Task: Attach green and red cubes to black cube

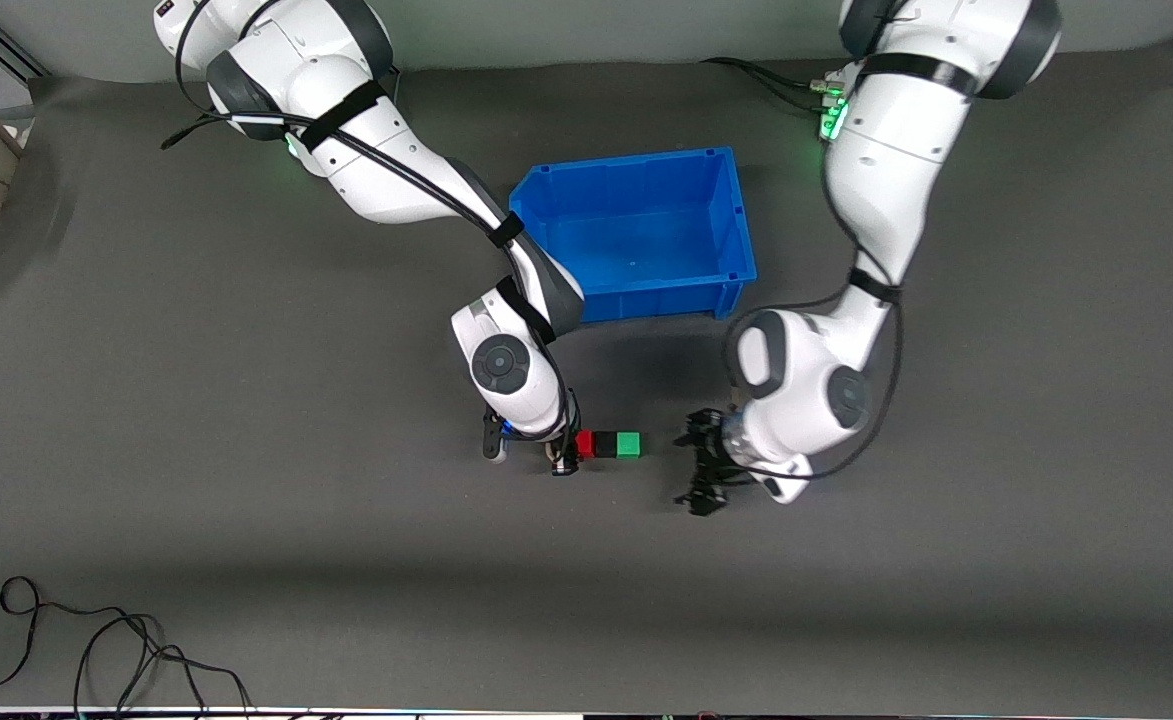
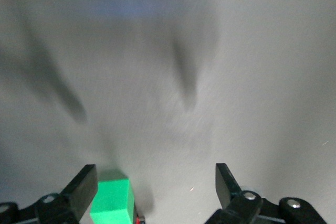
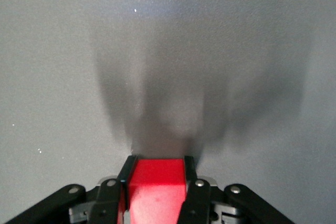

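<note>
1. Row of three cubes on the table, touching: red cube, black cube in the middle, green cube. Row sits nearer the front cam than the blue bin, roughly at the bin's 6 o'clock.
2. Right gripper is down at the red end, at the row's 9 o'clock. Right wrist view shows its fingers narrow, clamped on the red cube's two sides.
3. Left gripper sits off the green end, about 4 o'clock from the row, clear of it. Jaws spread wide, nothing between them; left wrist view has the green cube just beside one finger, not gripped.
4. Judgement: all three look joined, so the task reads as near done. Hedge: from the front cam I can't tell if the faces are truly mated or only butted, esp. black to green.
5. Risks from here:
 - Right gripper lifts or pulls w/o opening first: drags red along, may peel it off black or swing the whole row.
 - Right fingers open unevenly: nudges red sideways, skews the line.
 - Left gripper backs out on a low path: the finger next to green could clip it and break that joint.
 - Weak green joint: any bump to the row separates it.
</note>
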You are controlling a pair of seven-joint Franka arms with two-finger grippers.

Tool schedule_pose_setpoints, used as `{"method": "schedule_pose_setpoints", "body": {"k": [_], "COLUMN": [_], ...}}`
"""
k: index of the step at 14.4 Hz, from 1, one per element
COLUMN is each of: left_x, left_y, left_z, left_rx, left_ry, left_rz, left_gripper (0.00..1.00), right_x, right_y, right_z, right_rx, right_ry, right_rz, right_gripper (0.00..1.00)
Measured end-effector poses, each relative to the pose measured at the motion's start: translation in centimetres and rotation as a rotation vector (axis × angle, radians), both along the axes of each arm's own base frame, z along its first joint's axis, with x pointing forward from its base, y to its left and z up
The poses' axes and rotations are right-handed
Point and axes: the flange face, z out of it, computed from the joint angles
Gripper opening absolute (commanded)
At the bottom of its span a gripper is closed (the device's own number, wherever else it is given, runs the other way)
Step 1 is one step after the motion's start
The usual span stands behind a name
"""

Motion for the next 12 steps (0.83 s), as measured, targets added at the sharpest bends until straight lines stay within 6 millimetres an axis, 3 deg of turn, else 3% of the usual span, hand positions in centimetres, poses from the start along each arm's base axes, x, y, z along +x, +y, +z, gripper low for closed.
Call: {"method": "schedule_pose_setpoints", "body": {"k": [1,2,6,8,10,12], "left_x": [0.9,1.6,2.9,2.8,2.1,1.1], "left_y": [2.2,4.5,14.1,18.7,22.8,26.4], "left_z": [0.9,2.0,5.9,8.0,10.9,14.3], "left_rx": [-0.005,-0.015,0.018,0.074,0.108,0.138], "left_ry": [0.009,0.018,0.036,0.047,0.048,0.041], "left_rz": [-0.02,-0.05,-0.223,-0.333,-0.453,-0.573], "left_gripper": [1.0,1.0,1.0,1.0,1.0,1.0], "right_x": [0.2,0.4,1.7,3.1,4.7,5.5], "right_y": [0.0,-0.1,-0.5,-1.4,-2.7,-4.4], "right_z": [0.1,0.3,1.7,3.5,7.2,12.4], "right_rx": [0.001,0.002,0.011,0.004,-0.014,-0.031], "right_ry": [-0.004,-0.009,-0.029,-0.008,0.034,0.073], "right_rz": [-0.001,-0.003,-0.015,-0.027,-0.003,0.064], "right_gripper": [0.91,1.0,1.0,1.0,1.0,1.0]}}
